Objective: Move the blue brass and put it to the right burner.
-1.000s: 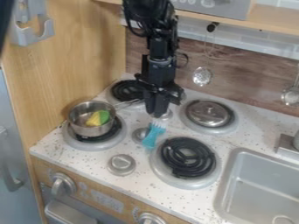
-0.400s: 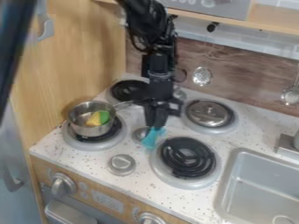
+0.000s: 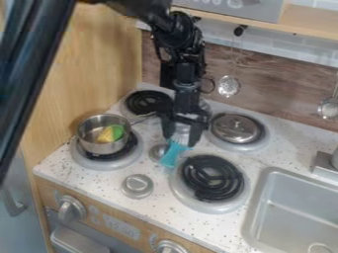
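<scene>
On the white counter (image 3: 99,179), just left of the near right burner (image 3: 211,178), lies the blue brush (image 3: 172,155); the gripper (image 3: 181,141) hangs at its far end, fingers parted, holding nothing, presumably to straddle it for a grasp.

From the gripper (image 3: 180,142), a low path runs toward the camera and rightward over the open coil burner (image 3: 211,178), where nothing stands on the coils. The small knob (image 3: 158,152) sits close along the left side of the blue brush (image 3: 172,155), narrowing room there for the spread jaws. Farther left, the metal pot (image 3: 104,134) blocks low passage, its handle (image 3: 143,118) jutting toward the arm. Behind and right, the metal lid (image 3: 236,127) stands in the way. Bare bench (image 3: 161,212) gives room between the front knob (image 3: 137,186) and the coil burner.
</scene>
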`<act>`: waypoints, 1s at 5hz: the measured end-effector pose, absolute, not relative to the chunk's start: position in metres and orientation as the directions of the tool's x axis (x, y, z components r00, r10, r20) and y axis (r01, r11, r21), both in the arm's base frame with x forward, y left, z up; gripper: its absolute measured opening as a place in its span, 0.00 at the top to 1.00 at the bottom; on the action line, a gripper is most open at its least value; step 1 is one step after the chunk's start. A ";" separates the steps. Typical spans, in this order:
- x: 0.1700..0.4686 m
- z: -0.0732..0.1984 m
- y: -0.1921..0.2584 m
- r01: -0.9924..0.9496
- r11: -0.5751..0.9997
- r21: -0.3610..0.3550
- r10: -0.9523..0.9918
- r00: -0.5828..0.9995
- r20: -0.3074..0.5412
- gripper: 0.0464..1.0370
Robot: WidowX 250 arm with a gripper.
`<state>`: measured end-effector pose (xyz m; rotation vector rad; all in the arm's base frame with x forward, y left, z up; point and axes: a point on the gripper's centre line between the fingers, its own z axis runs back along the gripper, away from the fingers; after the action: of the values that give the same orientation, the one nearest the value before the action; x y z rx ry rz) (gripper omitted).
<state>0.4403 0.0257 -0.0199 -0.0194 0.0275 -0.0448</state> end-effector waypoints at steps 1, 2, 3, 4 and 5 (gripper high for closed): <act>0.449 -0.025 0.029 0.044 0.999 0.001 -0.044 0.999 -0.022 0.03; 0.461 -0.034 0.036 0.039 0.998 0.039 -0.038 0.999 -0.016 0.04; 0.468 -0.053 0.038 0.026 0.999 0.047 -0.024 0.999 -0.042 0.04; 0.471 -0.065 0.040 0.020 0.998 0.057 -0.016 0.997 -0.070 0.04; 0.469 -0.067 0.040 0.021 0.998 0.055 -0.017 0.997 -0.075 0.10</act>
<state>0.4694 0.0399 -0.0665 0.0553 0.0743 -0.0190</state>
